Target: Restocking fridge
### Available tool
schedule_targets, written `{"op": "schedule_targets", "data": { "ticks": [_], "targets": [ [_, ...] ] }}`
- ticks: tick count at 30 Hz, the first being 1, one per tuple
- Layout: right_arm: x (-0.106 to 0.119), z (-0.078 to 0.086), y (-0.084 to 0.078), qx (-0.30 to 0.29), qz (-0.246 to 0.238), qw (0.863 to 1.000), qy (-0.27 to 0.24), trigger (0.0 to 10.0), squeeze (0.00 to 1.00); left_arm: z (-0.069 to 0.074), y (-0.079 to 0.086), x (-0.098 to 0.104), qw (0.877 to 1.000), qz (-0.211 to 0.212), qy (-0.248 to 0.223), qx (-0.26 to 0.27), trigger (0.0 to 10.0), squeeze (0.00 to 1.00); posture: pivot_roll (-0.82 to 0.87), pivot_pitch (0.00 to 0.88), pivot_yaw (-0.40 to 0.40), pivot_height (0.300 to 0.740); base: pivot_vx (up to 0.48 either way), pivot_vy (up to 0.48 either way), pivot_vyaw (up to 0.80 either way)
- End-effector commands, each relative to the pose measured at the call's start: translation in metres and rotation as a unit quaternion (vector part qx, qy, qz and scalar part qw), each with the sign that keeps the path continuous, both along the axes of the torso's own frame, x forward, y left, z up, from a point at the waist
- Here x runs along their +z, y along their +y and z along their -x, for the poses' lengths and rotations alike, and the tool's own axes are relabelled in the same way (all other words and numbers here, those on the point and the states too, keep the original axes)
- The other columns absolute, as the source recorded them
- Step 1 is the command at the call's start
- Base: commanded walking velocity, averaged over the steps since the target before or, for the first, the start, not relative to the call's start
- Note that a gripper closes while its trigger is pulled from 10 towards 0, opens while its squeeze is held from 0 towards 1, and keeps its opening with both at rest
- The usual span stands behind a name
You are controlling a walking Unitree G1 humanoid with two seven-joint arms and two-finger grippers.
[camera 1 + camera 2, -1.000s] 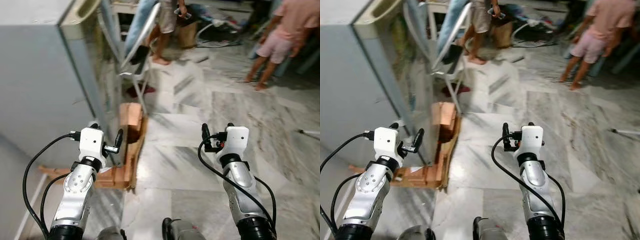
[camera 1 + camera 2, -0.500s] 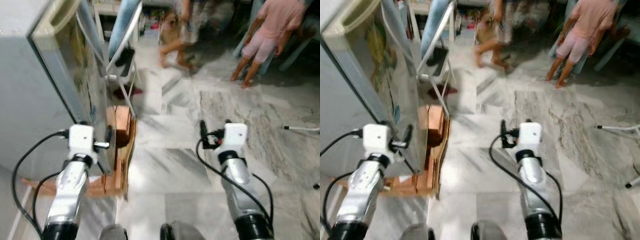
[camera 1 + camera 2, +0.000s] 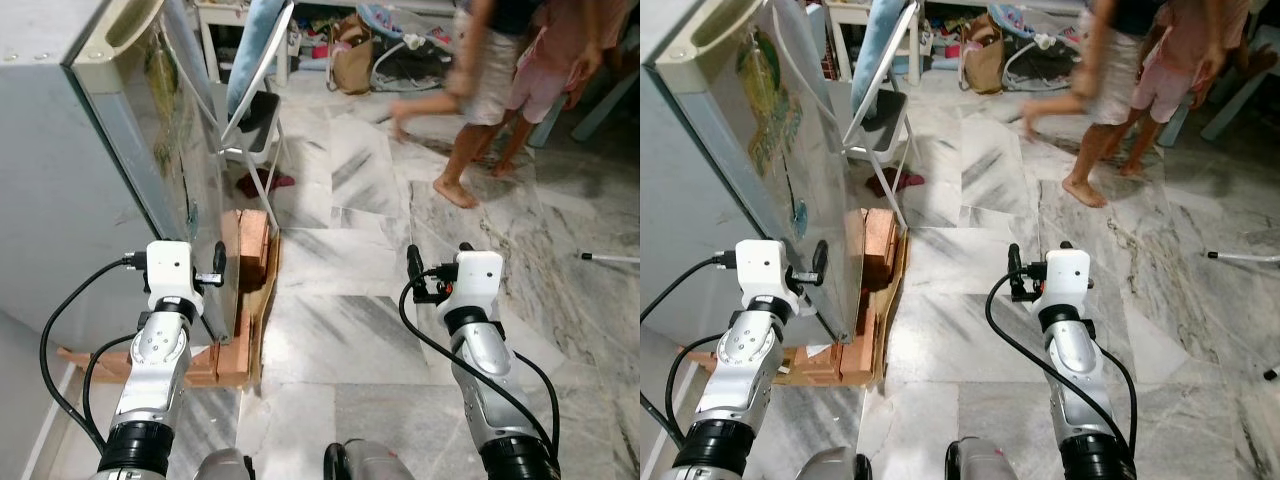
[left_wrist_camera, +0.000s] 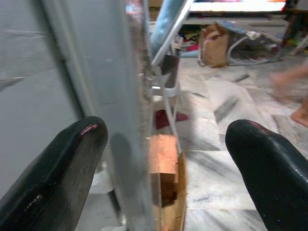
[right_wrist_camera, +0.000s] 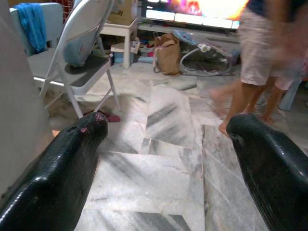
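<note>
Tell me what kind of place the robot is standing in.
Most likely a lived-in family home: a fridge raised on wooden blocks, a folding chair beside it, marble floor tiles, and barefoot people walking past.

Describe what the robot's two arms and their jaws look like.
Both arms are smooth silver metal, each ending in a white boxy wrist block. Looped black cables run along them. The left gripper and right gripper each have two thick, glossy black fingers with rounded, slightly scuffed tips.
</note>
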State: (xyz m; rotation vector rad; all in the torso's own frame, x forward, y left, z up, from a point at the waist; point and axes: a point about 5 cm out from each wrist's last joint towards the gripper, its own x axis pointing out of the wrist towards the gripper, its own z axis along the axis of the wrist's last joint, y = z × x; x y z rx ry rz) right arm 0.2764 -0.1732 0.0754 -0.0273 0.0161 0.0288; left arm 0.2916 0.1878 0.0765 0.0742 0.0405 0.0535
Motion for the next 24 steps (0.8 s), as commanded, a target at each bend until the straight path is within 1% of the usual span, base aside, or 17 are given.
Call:
{"op": "schedule_targets", "data": {
  "ticks": [1, 7, 12, 14, 15, 17, 18, 21, 22, 24],
  "targets": [
    [0.002, 0.001, -0.003, 0.000, 0.003, 1.000, -0.001, 10.0, 0.00, -0.002, 0.000, -0.002, 1.000, -0.004, 0.002, 0.004, 10.0, 0.00, 0.00, 0.107, -0.062, 0.740, 0.000, 0.000, 0.00],
    [-0.002, 0.010, -0.001, 0.027, -0.003, 1.000, 0.016, 10.0, 0.00, -0.010, 0.001, -0.002, 1.000, -0.007, 0.004, 0.016, 10.0, 0.00, -0.02, 0.114, -0.064, 0.740, 0.000, 0.000, 0.00],
    [-0.002, 0.012, 0.000, 0.038, -0.009, 0.999, 0.018, 10.0, 0.00, -0.015, 0.001, -0.003, 1.000, -0.006, 0.006, 0.018, 10.0, 0.00, -0.02, 0.116, -0.066, 0.740, 0.000, 0.000, 0.00],
    [0.000, 0.013, 0.004, 0.053, -0.018, 0.998, 0.019, 10.0, 0.00, -0.018, 0.000, -0.003, 1.000, -0.007, 0.007, 0.018, 10.0, 0.00, -0.02, 0.118, -0.067, 0.740, 0.000, 0.000, 0.00],
    [-0.001, 0.015, 0.009, 0.075, -0.024, 0.997, 0.026, 10.0, 0.00, -0.021, -0.001, -0.004, 1.000, -0.008, 0.009, 0.018, 10.0, 0.00, -0.02, 0.120, -0.069, 0.740, 0.000, 0.000, 0.00],
    [-0.001, 0.017, 0.013, 0.092, -0.029, 0.995, 0.030, 10.0, 0.00, -0.024, -0.001, -0.003, 1.000, -0.010, 0.009, 0.018, 10.0, 0.00, -0.02, 0.122, -0.071, 0.740, 0.000, 0.000, 0.00],
    [-0.002, 0.020, 0.015, 0.107, -0.032, 0.993, 0.035, 10.0, 0.00, -0.027, -0.001, -0.002, 1.000, -0.011, 0.008, 0.019, 10.0, 0.00, -0.03, 0.123, -0.072, 0.740, 0.000, 0.000, 0.00],
    [-0.003, 0.025, 0.018, 0.124, -0.032, 0.991, 0.046, 10.0, 0.00, -0.034, -0.002, 0.001, 1.000, -0.010, 0.011, 0.019, 10.0, 0.00, -0.03, 0.132, -0.076, 0.740, 0.000, 0.000, 0.00],
    [-0.003, 0.025, 0.018, 0.124, -0.032, 0.991, 0.046, 10.0, 0.00, -0.034, -0.002, 0.001, 1.000, -0.010, 0.011, 0.019, 10.0, 0.00, -0.03, 0.132, -0.076, 0.740, 0.000, 0.000, 0.00],
    [-0.007, 0.028, 0.015, 0.127, -0.027, 0.990, 0.056, 10.0, 0.00, -0.041, -0.006, 0.006, 1.000, -0.006, 0.007, 0.014, 10.0, 0.00, -0.04, 0.128, -0.074, 0.740, 0.000, 0.000, 0.00]
  ]
}}
